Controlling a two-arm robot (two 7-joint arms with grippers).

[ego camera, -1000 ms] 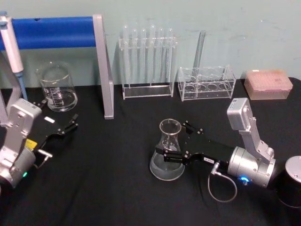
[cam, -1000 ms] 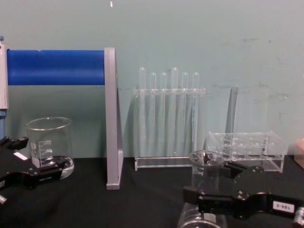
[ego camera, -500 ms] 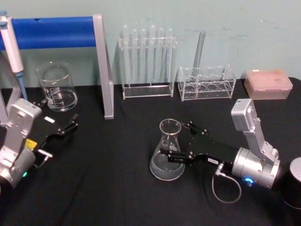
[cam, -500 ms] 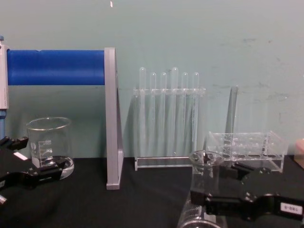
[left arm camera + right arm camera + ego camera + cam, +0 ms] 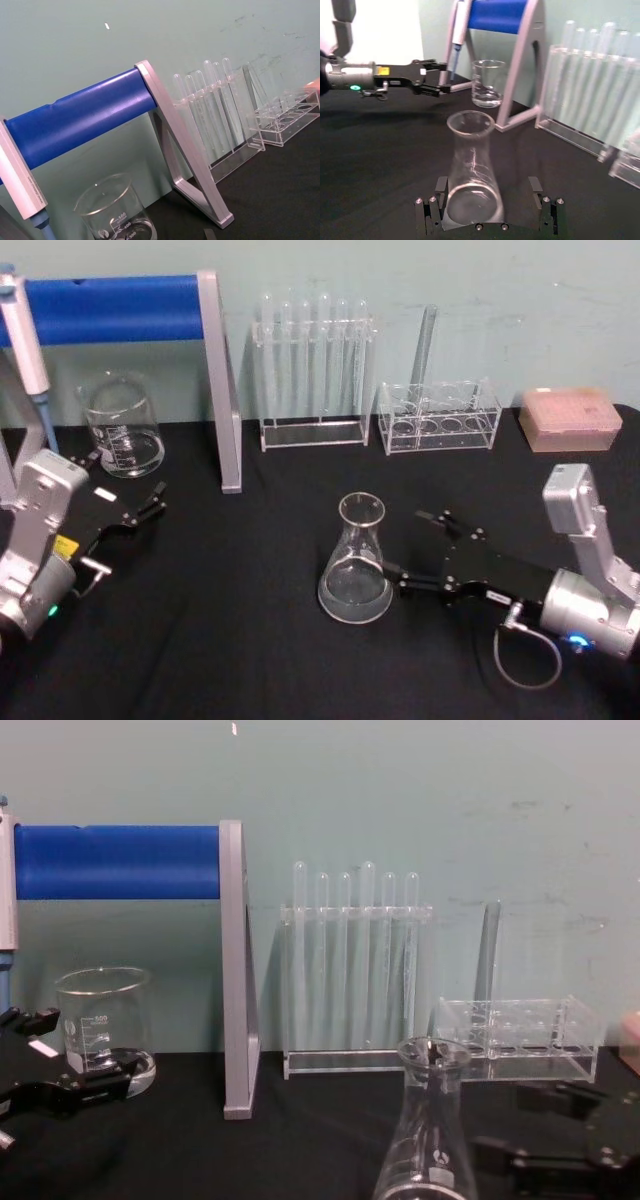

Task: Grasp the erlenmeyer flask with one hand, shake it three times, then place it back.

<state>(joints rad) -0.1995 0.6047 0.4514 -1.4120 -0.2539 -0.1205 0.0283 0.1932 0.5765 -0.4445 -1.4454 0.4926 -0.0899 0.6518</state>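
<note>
— Glass first: where's the erlenmeyer flask [image 5: 355, 562]?

— Upright on the black table [image 5: 240, 640], just ahead of the right gripper [image 5: 425, 552]. Its jaws are spread, one either side of a gap that faces the flask, and they touch no glass. From the right wrist view the flask [image 5: 470, 172] stands between the two finger blocks and a little beyond them.

— So which step do you make it?

— Hard to fix from this alone. The flask is set down and free, so it reads either as the approach before the grasp or the release after the place. I'd lean to the latter, though I can't count shakes from here.

— And the other arm?

— The left gripper [image 5: 138, 512] sits idle, well off to the far side from the flask, jaws parted, with the beaker [image 5: 122, 427] just beyond it.

— What does the next move want?

— If the grasp is ahead: push straight forward until the cone sits between the fingers, then close gently; glass is slick and the walls slope. If finished, draw straight back without clipping the base.
</note>
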